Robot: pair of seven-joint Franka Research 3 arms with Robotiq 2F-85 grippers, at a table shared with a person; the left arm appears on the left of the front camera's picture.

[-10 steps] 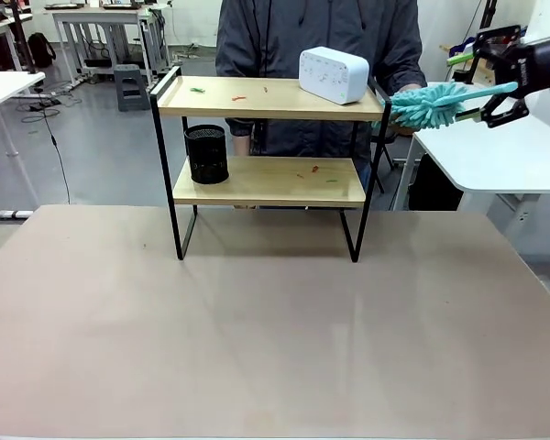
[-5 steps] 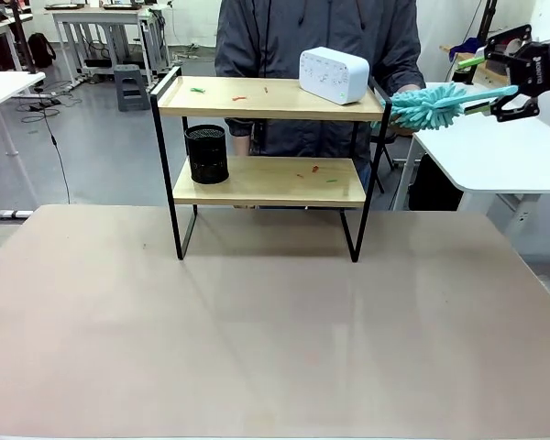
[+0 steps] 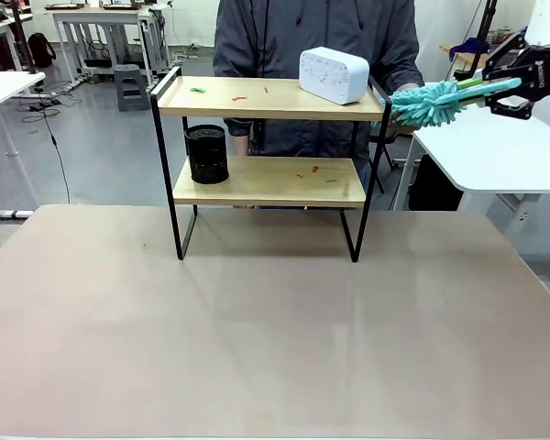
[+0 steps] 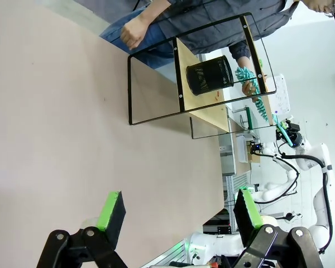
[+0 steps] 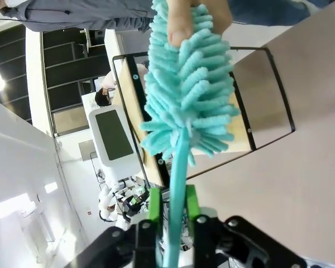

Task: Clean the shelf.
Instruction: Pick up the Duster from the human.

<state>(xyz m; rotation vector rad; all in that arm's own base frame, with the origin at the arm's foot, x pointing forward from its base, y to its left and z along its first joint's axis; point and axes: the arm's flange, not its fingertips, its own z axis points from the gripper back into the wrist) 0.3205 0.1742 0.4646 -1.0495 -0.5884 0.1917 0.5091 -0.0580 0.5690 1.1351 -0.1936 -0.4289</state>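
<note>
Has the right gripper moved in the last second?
Yes. The right gripper has moved a little sideways, and its jaws have closed on the duster handle.

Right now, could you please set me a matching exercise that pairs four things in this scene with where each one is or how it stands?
Things:
1. white speaker
2. black mesh cup
3. teal duster
4. left gripper

Places or states:
A. on the lower board of the shelf
B. open, above the table
C. on the shelf's top board
D. handle between the pads of the right gripper

Pairs: 1-C, 2-A, 3-D, 4-B.
</note>
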